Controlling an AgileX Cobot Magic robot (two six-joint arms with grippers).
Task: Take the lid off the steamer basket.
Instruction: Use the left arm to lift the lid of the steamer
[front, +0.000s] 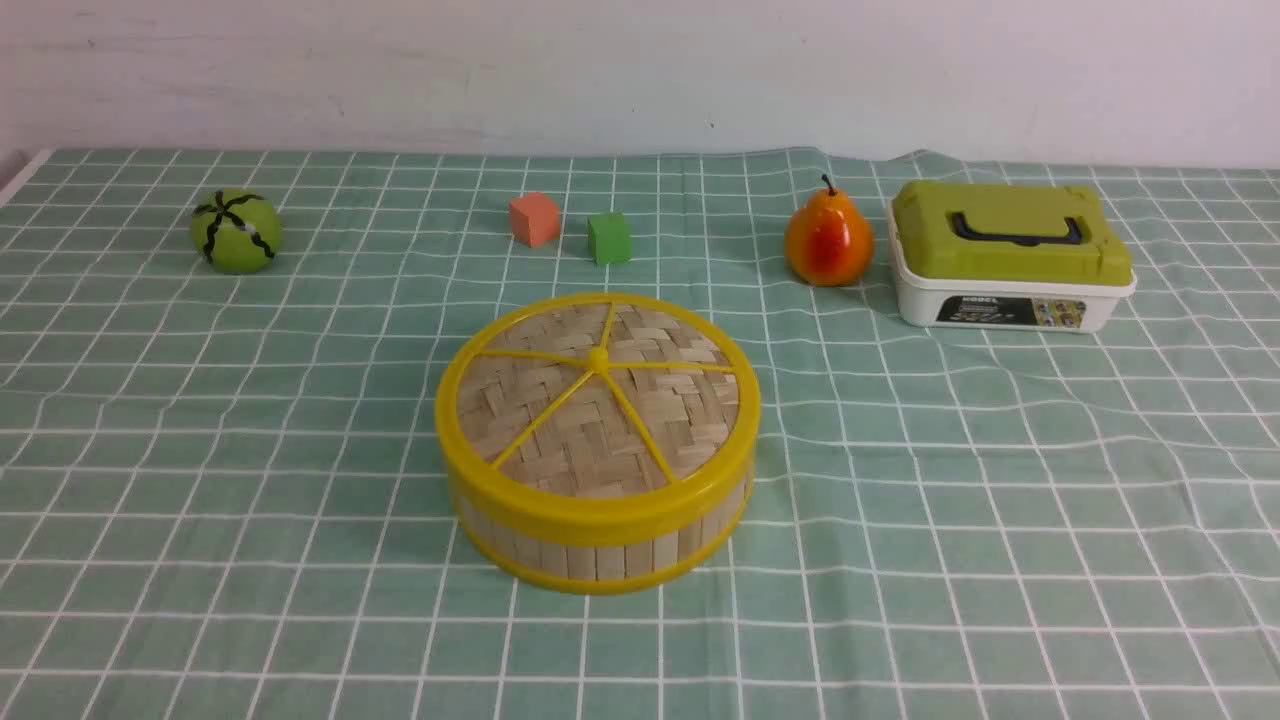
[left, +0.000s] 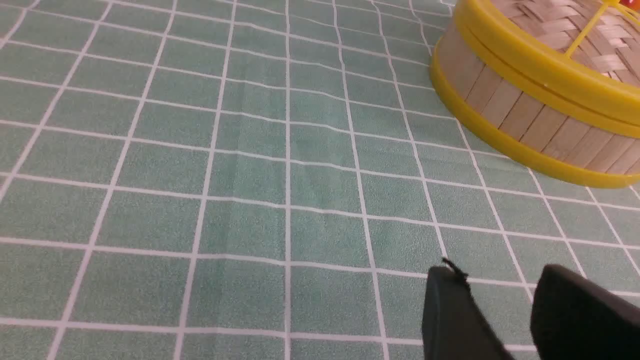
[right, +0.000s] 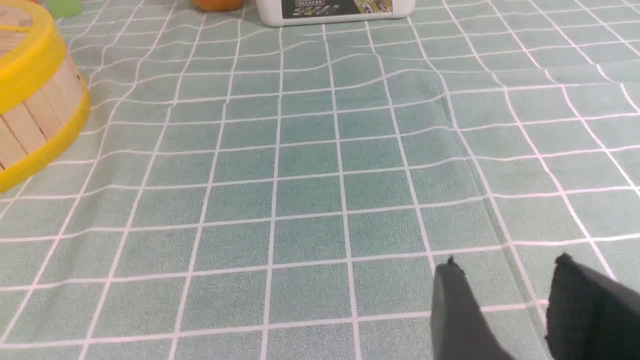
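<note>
The steamer basket (front: 600, 545) stands in the middle of the green checked cloth, with pale slat walls and yellow rims. Its lid (front: 598, 395), woven bamboo with a yellow rim and thin yellow spokes, sits flat on top of it. Neither arm shows in the front view. The left wrist view has the basket (left: 520, 117) with the lid (left: 545, 60) on it some way off from my left gripper (left: 497, 272), which is open over bare cloth. My right gripper (right: 507, 262) is open too, with nothing between its fingers; the basket (right: 35, 120) lies well off to one side.
At the back of the table are a green striped ball (front: 236, 231), an orange cube (front: 534, 219), a green cube (front: 609, 238), a pear (front: 828, 240) and a white box with an olive-green lid (front: 1010, 255). The cloth is wrinkled near the box.
</note>
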